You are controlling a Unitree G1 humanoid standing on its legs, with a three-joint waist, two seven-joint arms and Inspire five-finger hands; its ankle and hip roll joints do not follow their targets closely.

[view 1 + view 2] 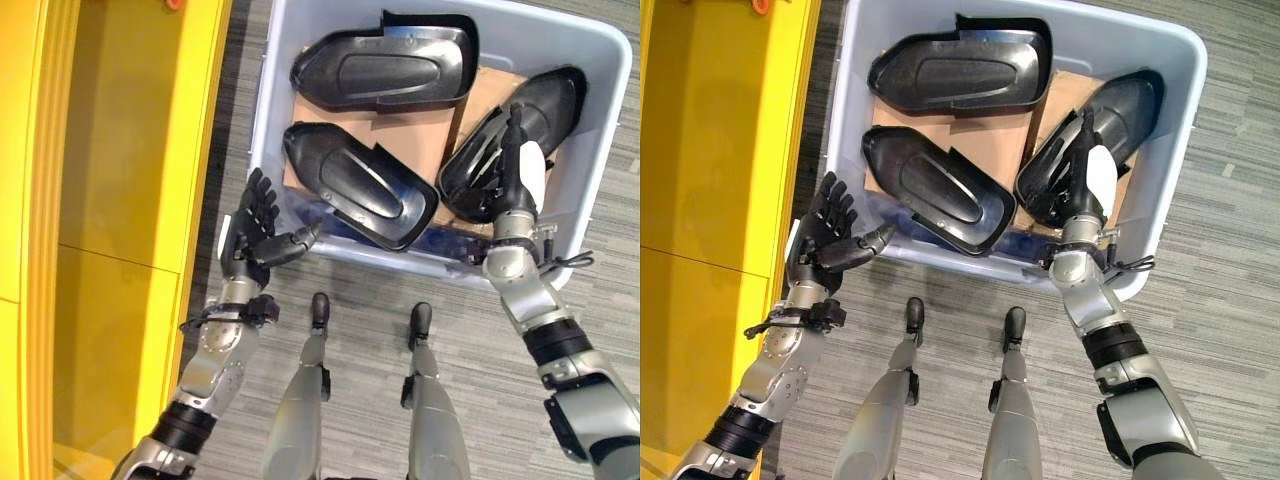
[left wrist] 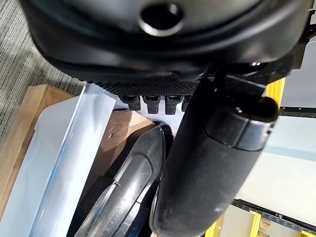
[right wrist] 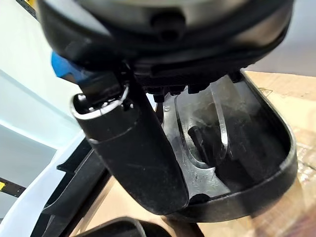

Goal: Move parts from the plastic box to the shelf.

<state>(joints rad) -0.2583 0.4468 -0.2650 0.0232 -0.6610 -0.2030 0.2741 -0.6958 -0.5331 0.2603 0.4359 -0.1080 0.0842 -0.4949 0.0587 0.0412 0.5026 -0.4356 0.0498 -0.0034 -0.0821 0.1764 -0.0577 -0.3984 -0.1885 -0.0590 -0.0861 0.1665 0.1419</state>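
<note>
A pale blue plastic box (image 1: pixel 600 60) on the floor holds three black moulded parts on a cardboard sheet (image 1: pixel 420 135). One part (image 1: pixel 380 65) lies at the far side, one (image 1: pixel 350 180) at the near left, and one (image 1: pixel 555 100) along the right side. My right hand (image 1: pixel 515 185) is inside the box on the right part's near end. Its fingers run straight into the hollow (image 3: pixel 237 148) and its thumb (image 3: pixel 133 148) lies outside the rim. My left hand (image 1: pixel 255 230) hangs open outside the box's near left corner, thumb pointing right.
The yellow shelf (image 1: pixel 120 150) runs along the left side, close to the box and to my left arm. Grey striped carpet (image 1: pixel 370 280) lies in front of the box and to its right.
</note>
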